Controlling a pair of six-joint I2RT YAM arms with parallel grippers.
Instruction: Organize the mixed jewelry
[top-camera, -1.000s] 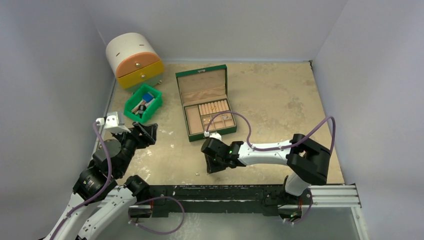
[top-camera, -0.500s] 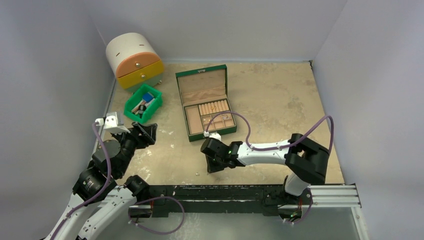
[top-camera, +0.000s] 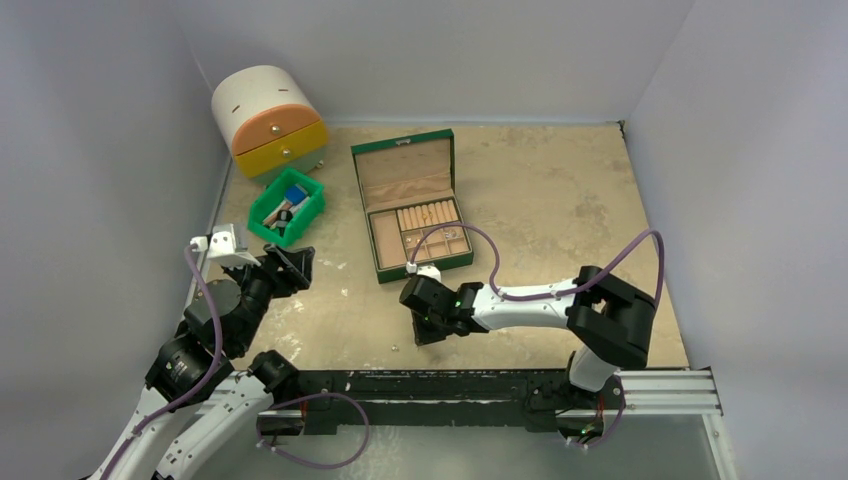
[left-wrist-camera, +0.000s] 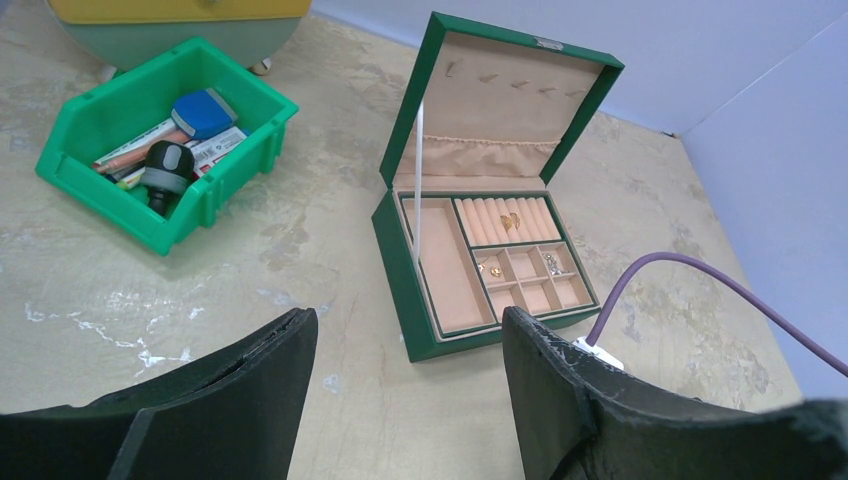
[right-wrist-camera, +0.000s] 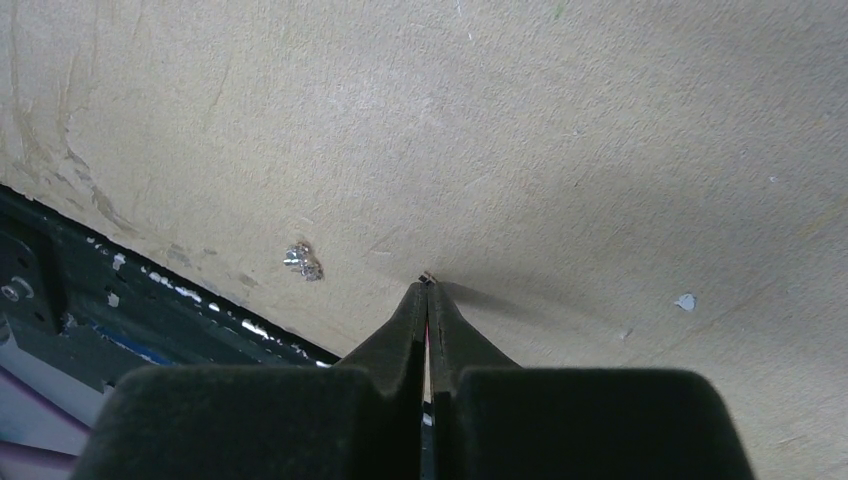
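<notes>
My jewelry box (left-wrist-camera: 392, 262) stands open, a few pieces (left-wrist-camera: 492, 268) already in its compartments — partly done. Near the box my left claw (left-wrist-camera: 410, 330) hangs spread. In front of it my right claw (right-wrist-camera: 428, 290) pinches what looks like a tiny stud (right-wrist-camera: 427, 277) — a silver charm (right-wrist-camera: 302, 260) lies beside it, unsorted.

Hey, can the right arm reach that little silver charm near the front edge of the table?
Probably yes. The charm lies on bare table beside the right gripper, nothing between. But the gripper looks shut on a tiny piece.
</notes>
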